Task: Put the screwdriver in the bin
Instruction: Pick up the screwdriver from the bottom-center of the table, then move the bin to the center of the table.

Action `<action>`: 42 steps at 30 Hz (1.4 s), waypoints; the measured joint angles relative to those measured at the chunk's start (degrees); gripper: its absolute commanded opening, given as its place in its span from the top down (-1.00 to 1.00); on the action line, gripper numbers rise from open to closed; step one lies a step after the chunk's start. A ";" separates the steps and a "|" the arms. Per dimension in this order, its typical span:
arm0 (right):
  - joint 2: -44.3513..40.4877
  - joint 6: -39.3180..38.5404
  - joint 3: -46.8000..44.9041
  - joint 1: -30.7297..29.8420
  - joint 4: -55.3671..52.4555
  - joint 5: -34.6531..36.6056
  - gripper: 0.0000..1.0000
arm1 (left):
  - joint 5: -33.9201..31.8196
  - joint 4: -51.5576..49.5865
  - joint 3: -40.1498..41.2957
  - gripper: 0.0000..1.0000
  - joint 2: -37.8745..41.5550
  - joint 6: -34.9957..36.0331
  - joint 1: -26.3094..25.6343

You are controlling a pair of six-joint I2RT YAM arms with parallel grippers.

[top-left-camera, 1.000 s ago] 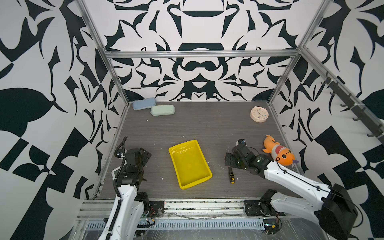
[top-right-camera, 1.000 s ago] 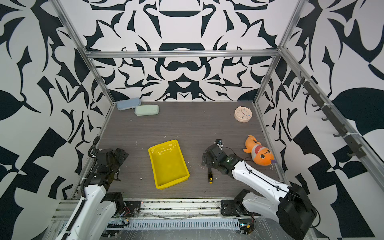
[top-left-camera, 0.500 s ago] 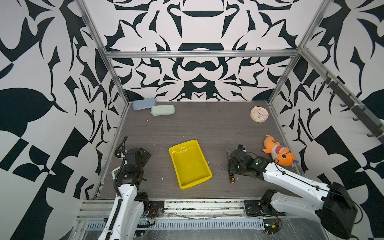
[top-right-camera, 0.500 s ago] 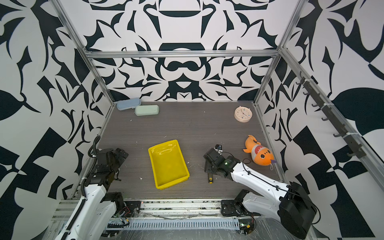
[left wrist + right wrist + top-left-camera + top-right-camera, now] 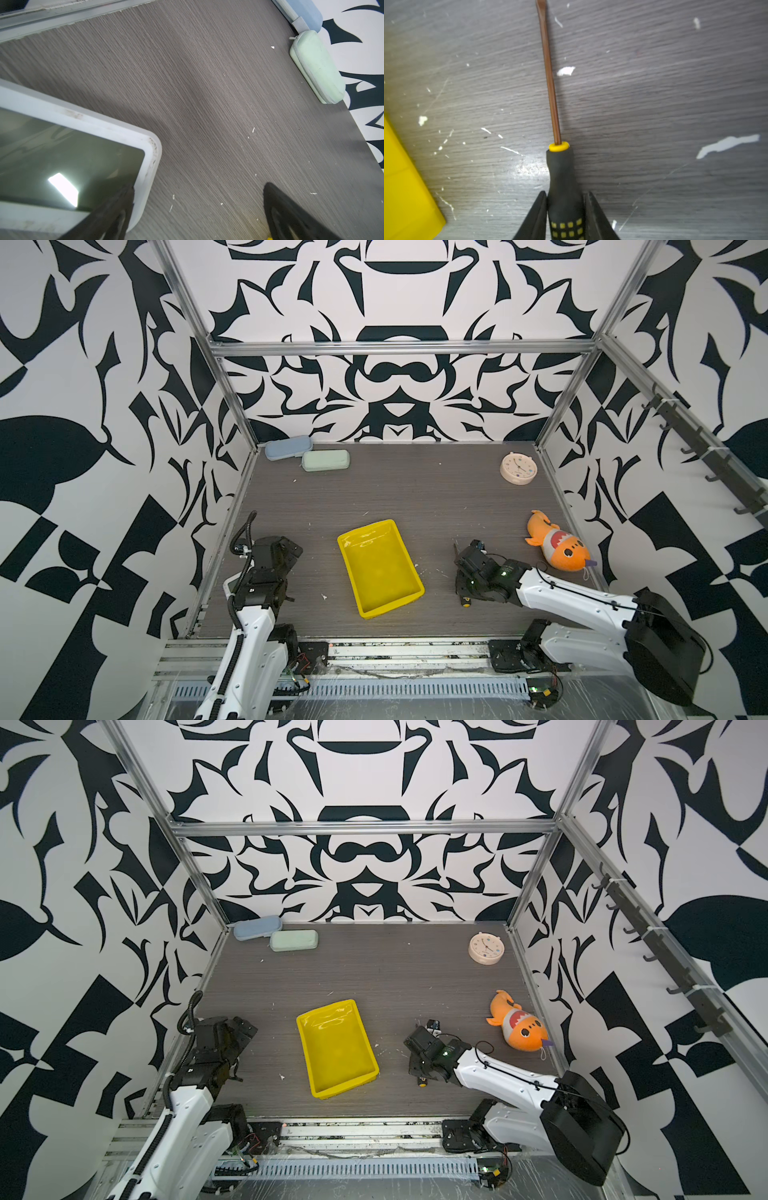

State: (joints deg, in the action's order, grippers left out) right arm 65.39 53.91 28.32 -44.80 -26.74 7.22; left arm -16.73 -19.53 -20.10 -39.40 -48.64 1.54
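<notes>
Right wrist view: right gripper (image 5: 565,195) pinches the screwdriver (image 5: 560,166) by its black handle, flat on the flecked grey table (image 5: 415,489) beside the bin (image 5: 380,568). Left gripper (image 5: 199,185) gapes wide on the bin's other side. Beyond the bin stand black-and-white patterned walls (image 5: 399,398).

Nothing legible; clock (image 5: 518,467) dial seemingly too small.

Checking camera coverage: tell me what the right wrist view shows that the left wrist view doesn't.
Right wrist only: the slim black-handled screwdriver, the right gripper closed on its handle, and a corner of the bright yellow plastic bin. Left wrist only: the pale green case, the pale blue case, the open left gripper. Both: the grey wood-grain tabletop.
</notes>
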 measured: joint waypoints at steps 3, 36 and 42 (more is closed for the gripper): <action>-0.35 0.00 -0.63 0.00 0.33 0.72 0.36 | -0.02 0.00 0.00 -0.99 0.00 -0.02 0.00; 27.06 -10.10 39.74 -10.84 7.56 18.82 0.99 | -0.94 -0.02 0.00 -0.99 1.01 -1.16 0.00; 31.69 -13.55 42.84 -18.91 6.45 16.72 0.98 | -1.29 -0.02 0.00 -0.99 1.03 -1.44 0.00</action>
State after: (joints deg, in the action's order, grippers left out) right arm 97.08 40.36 71.16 -63.70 -20.29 23.94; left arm -18.02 -19.55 -20.10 -38.37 -50.09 1.54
